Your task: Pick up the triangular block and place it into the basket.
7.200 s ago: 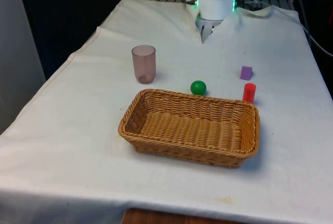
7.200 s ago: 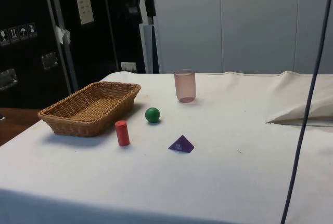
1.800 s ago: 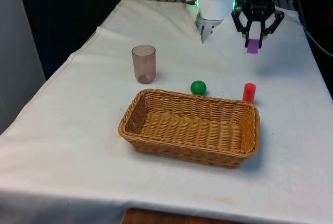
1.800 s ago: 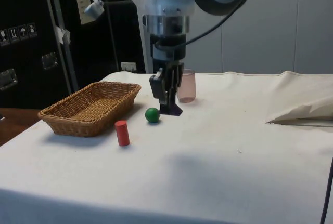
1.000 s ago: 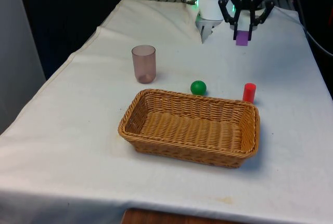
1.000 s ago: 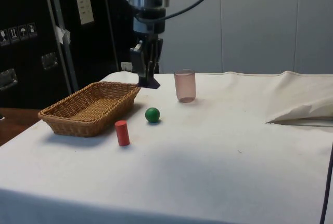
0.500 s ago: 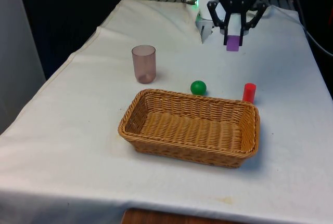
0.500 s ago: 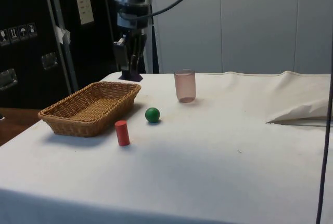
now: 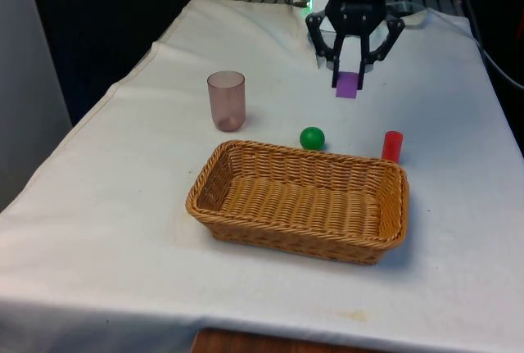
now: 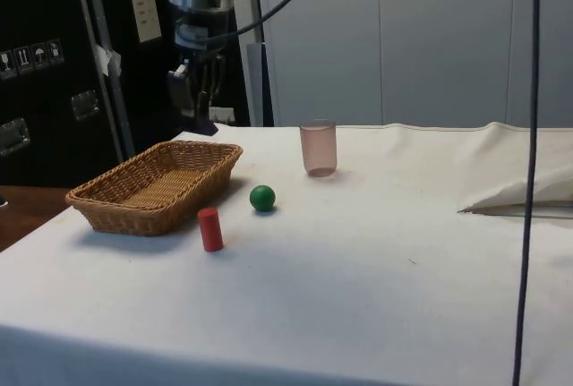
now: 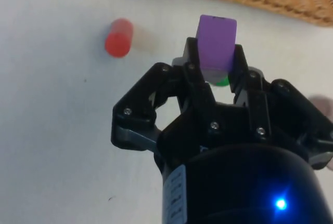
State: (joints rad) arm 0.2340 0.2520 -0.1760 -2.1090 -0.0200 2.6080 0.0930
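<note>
Nearest the camera sits the wicker basket, with a green ball and red cylinder just behind its far rim. Beyond and above them, the gripper hangs fingers-down, jaws pinched on the purple triangular block. Judging by looks, the block is small, light and rigid, though its sloped faces could slip; flat opposing sides seem the safest hold.

Basket nearest cam; ball, cylinder just behind it; cup to front view's left.
</note>
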